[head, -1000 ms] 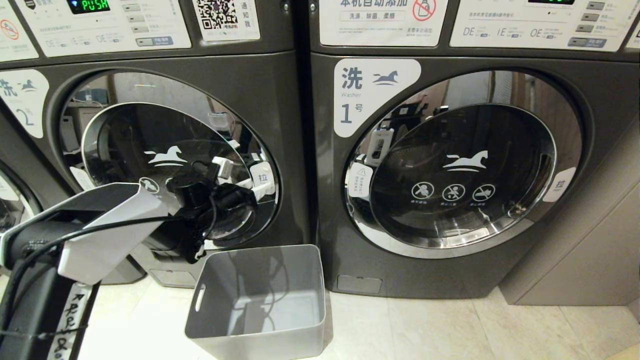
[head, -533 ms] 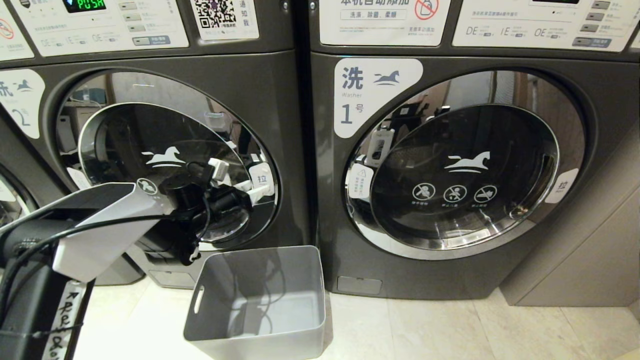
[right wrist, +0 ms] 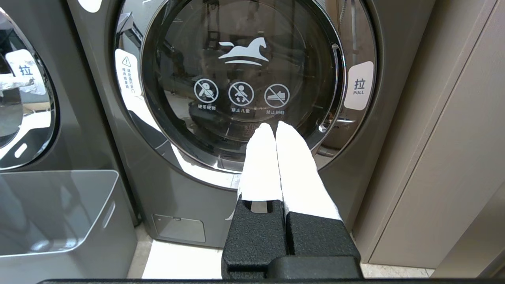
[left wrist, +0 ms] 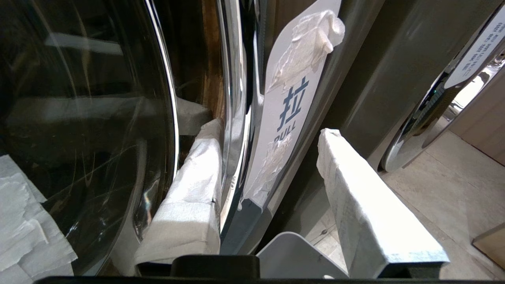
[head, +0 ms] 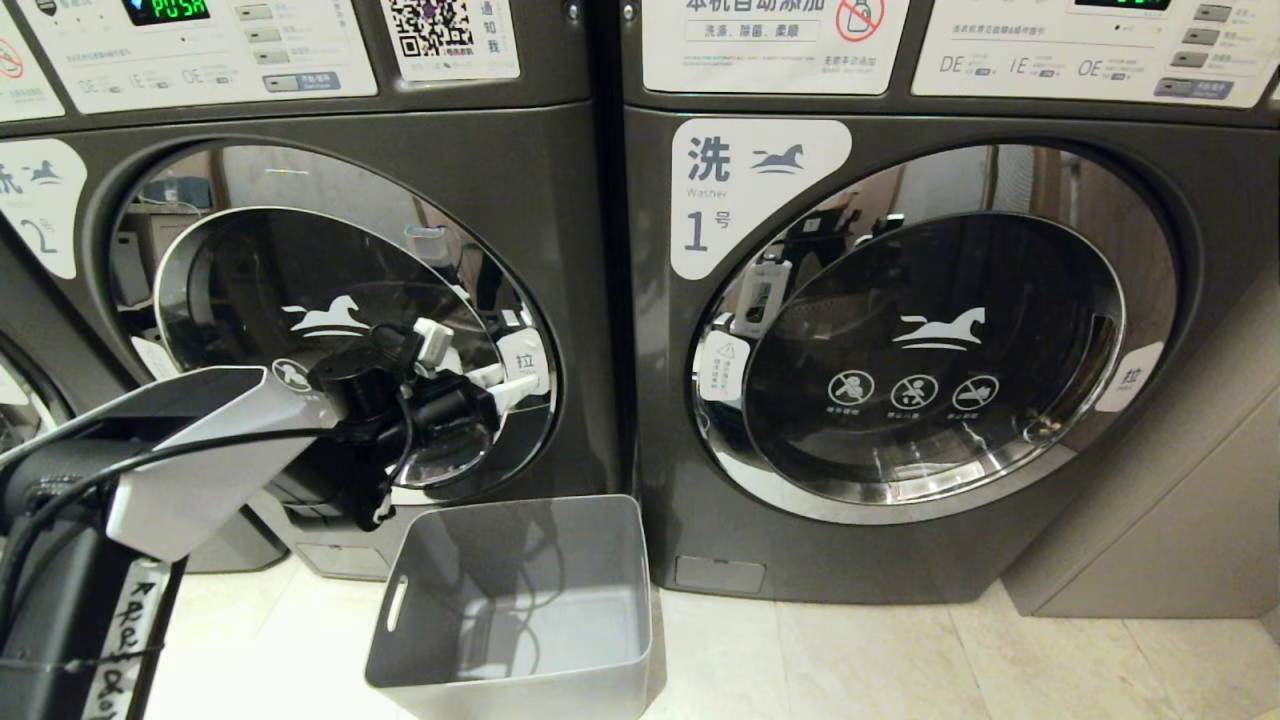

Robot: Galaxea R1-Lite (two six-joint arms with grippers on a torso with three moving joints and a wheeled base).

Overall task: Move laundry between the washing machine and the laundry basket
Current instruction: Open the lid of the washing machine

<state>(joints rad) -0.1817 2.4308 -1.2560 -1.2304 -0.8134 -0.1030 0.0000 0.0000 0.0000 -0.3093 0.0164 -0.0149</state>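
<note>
The washing machine (head: 545,170) marked 2 stands at the left, its chrome-rimmed glass door (head: 300,290) looking closed. My left gripper (head: 472,362) is at the door's right edge. In the left wrist view the left gripper (left wrist: 270,130) is open and straddles the white pull tab (left wrist: 294,102): one finger (left wrist: 197,173) lies against the chrome rim, the other (left wrist: 355,185) stands clear of the tab. The laundry basket (head: 500,690) sits on the floor below the gripper, and no laundry shows in it. The laundry is out of view. My right gripper (right wrist: 275,127) is shut and holds nothing.
The alike machine marked 1 (head: 1000,570) stands to the right with its door closed, facing the parked right gripper. A beige cabinet wall (head: 1180,500) closes off the far right. Pale floor tiles (head: 850,660) stretch in front of both machines.
My left gripper has shifted slightly to the left along the door edge and its wrist has turned a little. The door and the basket have not moved.
</note>
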